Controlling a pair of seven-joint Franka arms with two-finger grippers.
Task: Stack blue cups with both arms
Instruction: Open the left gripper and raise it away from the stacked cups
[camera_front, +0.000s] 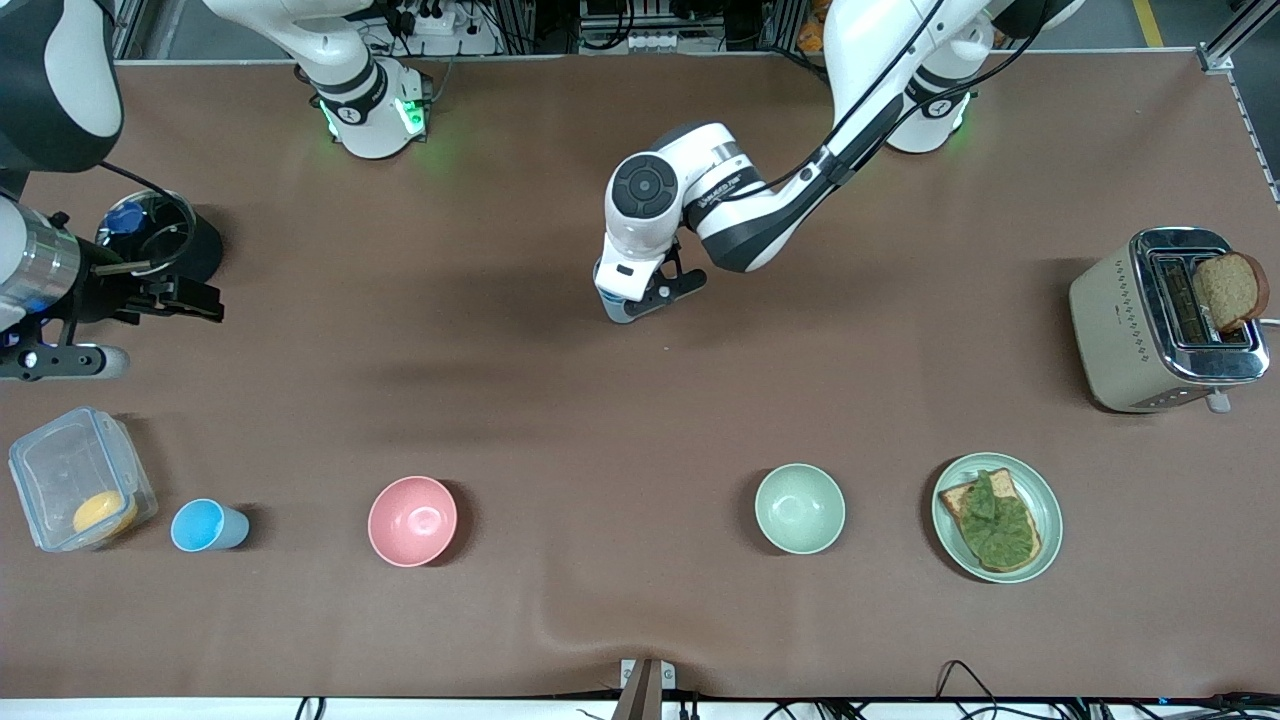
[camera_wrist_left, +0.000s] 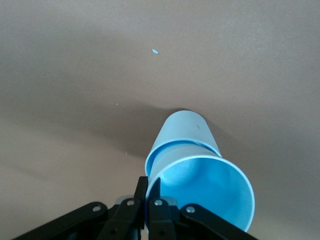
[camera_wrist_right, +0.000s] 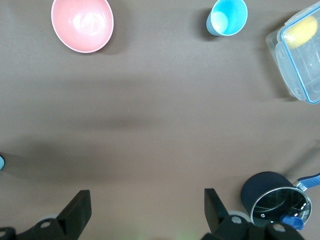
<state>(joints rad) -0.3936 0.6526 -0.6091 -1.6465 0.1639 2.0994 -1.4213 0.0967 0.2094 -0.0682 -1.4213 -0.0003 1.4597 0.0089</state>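
Pinching the nested blue cups' (camera_wrist_left: 200, 175) rim, the left hand (camera_wrist_left: 148, 197) is mid-table; right hand (camera_wrist_right: 145, 212) open.

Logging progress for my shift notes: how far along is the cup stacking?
Done: two light-blue plastic cups sit nested. In hand: the left pincer grips the upper cup's rim. Left: a third light-blue plastic cup stands alone beside the clear container; the right pincer hangs open.

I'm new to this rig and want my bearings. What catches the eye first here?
The left gripper, mid-table, is shut on the rim of the stacked blue cups. A lone blue cup stands between the clear lidded box and the pink bowl. The right gripper hangs open beside the dark pot.
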